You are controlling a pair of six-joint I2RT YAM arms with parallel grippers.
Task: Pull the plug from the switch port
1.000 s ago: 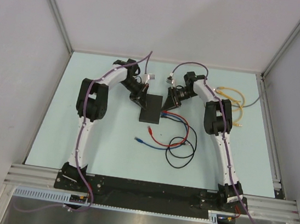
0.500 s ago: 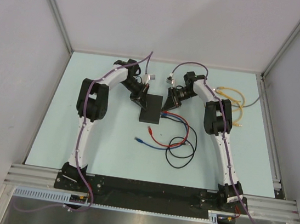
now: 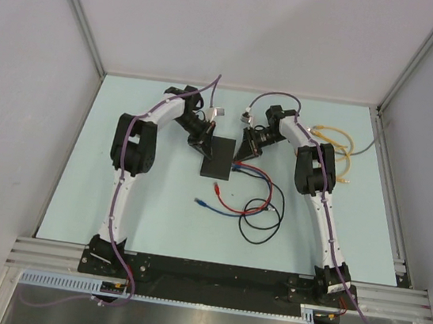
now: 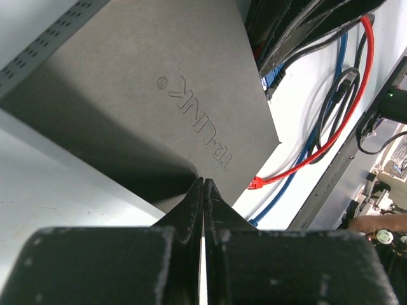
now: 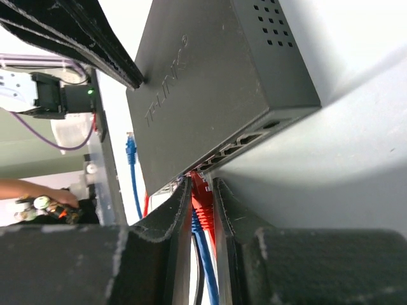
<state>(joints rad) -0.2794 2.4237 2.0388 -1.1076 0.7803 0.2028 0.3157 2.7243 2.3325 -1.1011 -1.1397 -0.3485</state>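
Firmly held – the red plug at the switch's right edge

Top view: one switch (image 3: 218,161) lies mid-table with three leads on its near-right, red cable (image 3: 230,207), blue cable (image 3: 201,202) and black cable (image 3: 257,241). Left wrist: the left gripper (image 4: 203,190), fingers pressed together, bears on the box, which looks light and likely to slide. Right wrist: the right gripper (image 5: 200,185) pinches the red plug (image 5: 202,198) at the port row. Hold its stiff body, since the cord is limp and the latch probably fragile

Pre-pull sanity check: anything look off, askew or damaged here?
Nothing looks damaged or spilled. The switch lies flat, and the red plug sits at its port, gripped by the right gripper. The only untidy part is the red cable, blue cable and black cable looping loosely beside it.
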